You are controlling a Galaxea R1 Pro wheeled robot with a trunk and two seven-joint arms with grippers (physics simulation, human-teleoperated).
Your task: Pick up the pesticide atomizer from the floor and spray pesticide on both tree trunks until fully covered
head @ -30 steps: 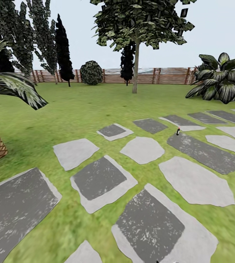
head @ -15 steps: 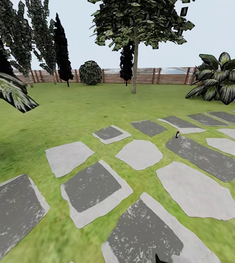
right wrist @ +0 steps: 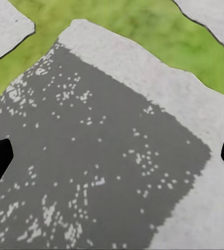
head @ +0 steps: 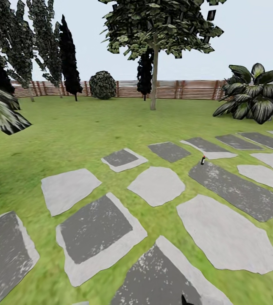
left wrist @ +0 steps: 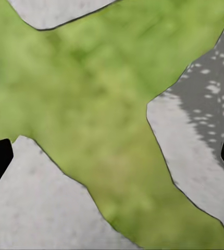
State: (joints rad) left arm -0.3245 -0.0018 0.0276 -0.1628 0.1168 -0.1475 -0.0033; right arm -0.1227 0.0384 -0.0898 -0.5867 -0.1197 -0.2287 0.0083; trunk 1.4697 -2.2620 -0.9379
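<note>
On the left of the head view a palm leaf (head: 1,112) hangs over the green lawn (head: 68,135). Flat stepping stones (head: 155,185) cross the grass. Farther right, the small pesticide atomizer (head: 203,160) stands upright at the edge of a dark stone, well ahead. A brown fence (head: 183,90) runs behind. The left tool (left wrist: 112,159) is spread wide over grass. The right tool (right wrist: 112,156) is spread wide over a dark stone.

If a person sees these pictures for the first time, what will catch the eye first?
Probably the grey and dark paving stones spread across the green lawn in the foreground. Next, the thin-trunked leafy tree before the brown slatted fence, and the small dark spray bottle standing among the stones.
</note>
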